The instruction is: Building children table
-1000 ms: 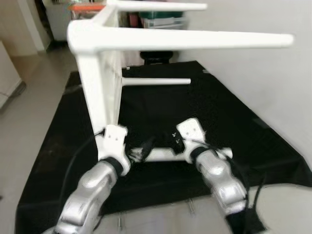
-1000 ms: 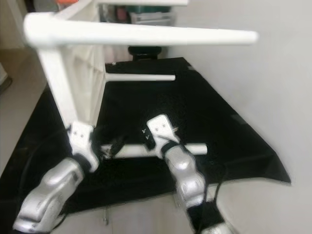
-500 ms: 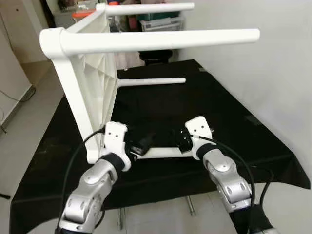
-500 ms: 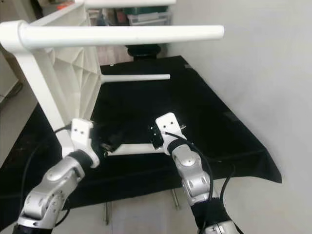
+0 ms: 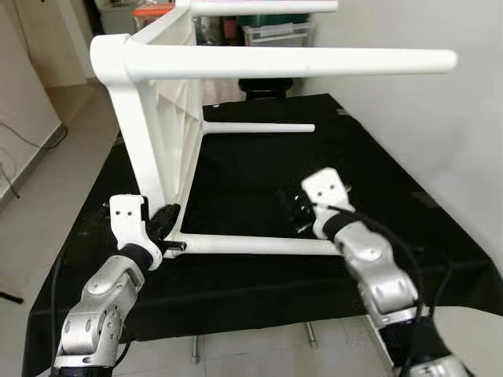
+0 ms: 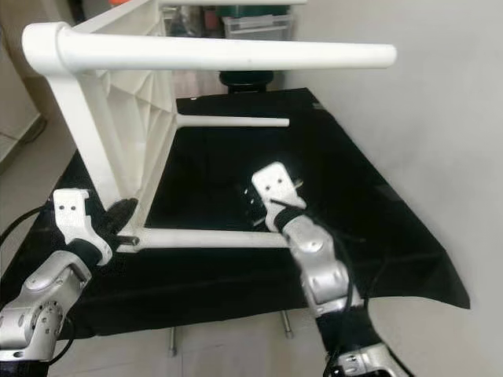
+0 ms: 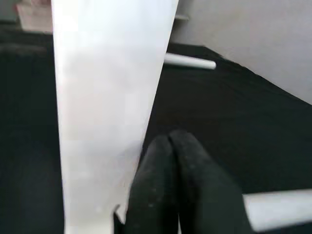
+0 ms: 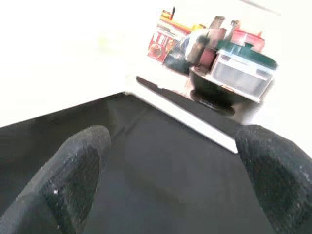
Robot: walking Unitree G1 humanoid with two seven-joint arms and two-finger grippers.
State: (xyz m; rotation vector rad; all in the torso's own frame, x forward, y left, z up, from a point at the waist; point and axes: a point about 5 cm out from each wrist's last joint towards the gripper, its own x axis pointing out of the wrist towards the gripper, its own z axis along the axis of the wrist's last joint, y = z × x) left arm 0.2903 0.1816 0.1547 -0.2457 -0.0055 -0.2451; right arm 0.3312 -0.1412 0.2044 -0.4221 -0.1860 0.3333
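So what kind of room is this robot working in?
Probably a home room used as a workspace: a black cloth spread over a work table, a white children's table lying on its side on it, and storage boxes stacked against the far wall.

white children's table, tipped sideways
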